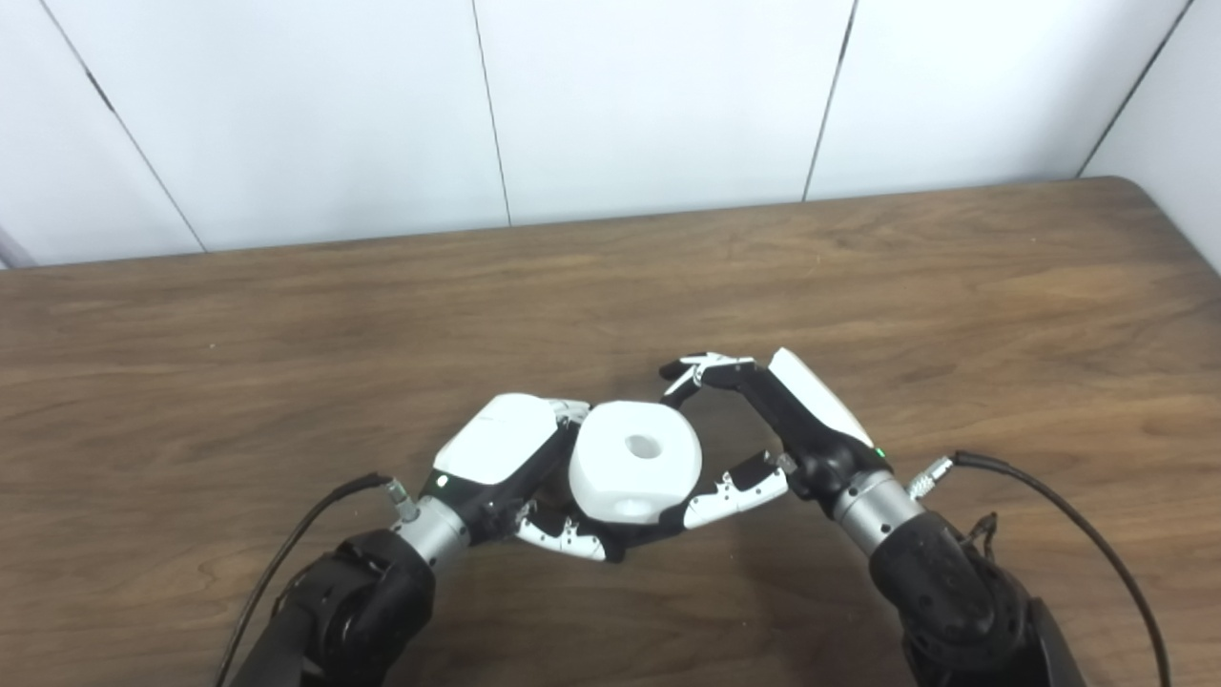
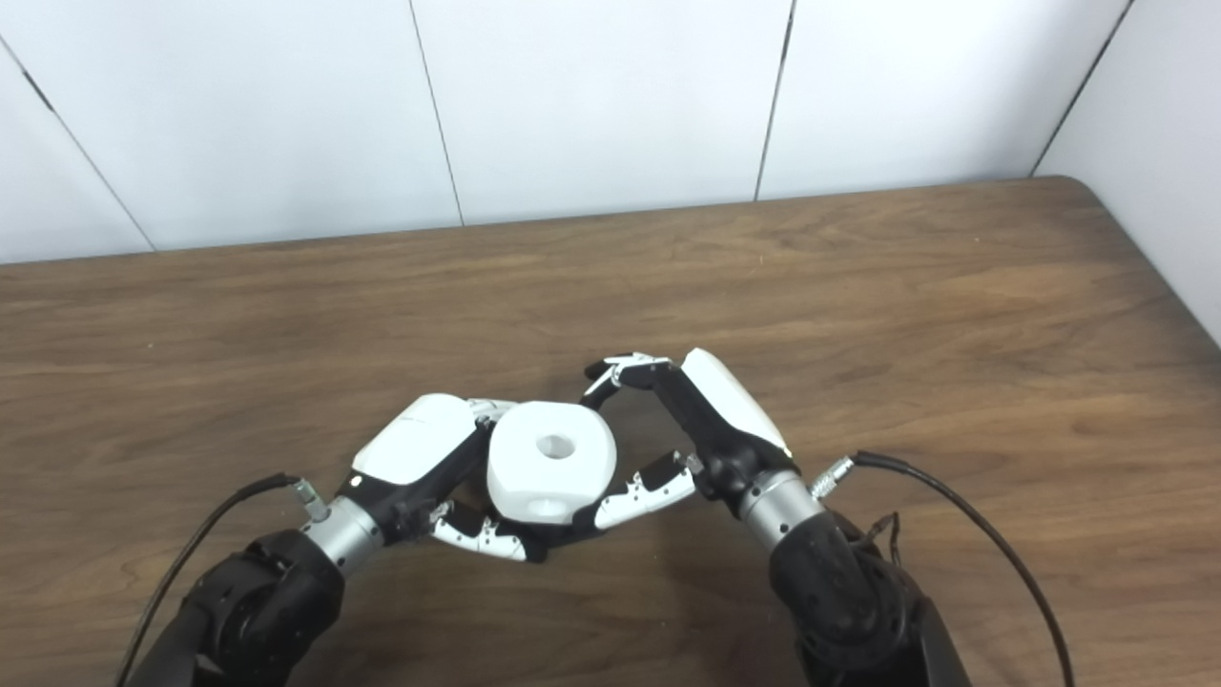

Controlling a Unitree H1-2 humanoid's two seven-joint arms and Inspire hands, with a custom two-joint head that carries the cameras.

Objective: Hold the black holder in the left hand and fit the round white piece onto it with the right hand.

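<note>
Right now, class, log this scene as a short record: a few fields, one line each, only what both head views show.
Surface: wooden table, white panelled wall behind.
White piece: round white piece with a centre hole, held between both hands above the table.
Left hand: left hand against the piece's left side, fingers curled under it.
Right hand: right hand around the piece's right side, fingers arched over it.
Black holder: hidden; cannot tell if fitted.

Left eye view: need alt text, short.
Two robot hands meet over a brown wooden table around a round white piece with a hole in its top. The left hand presses its side; the right hand cups it with spread fingers. No black holder is visible.
</note>
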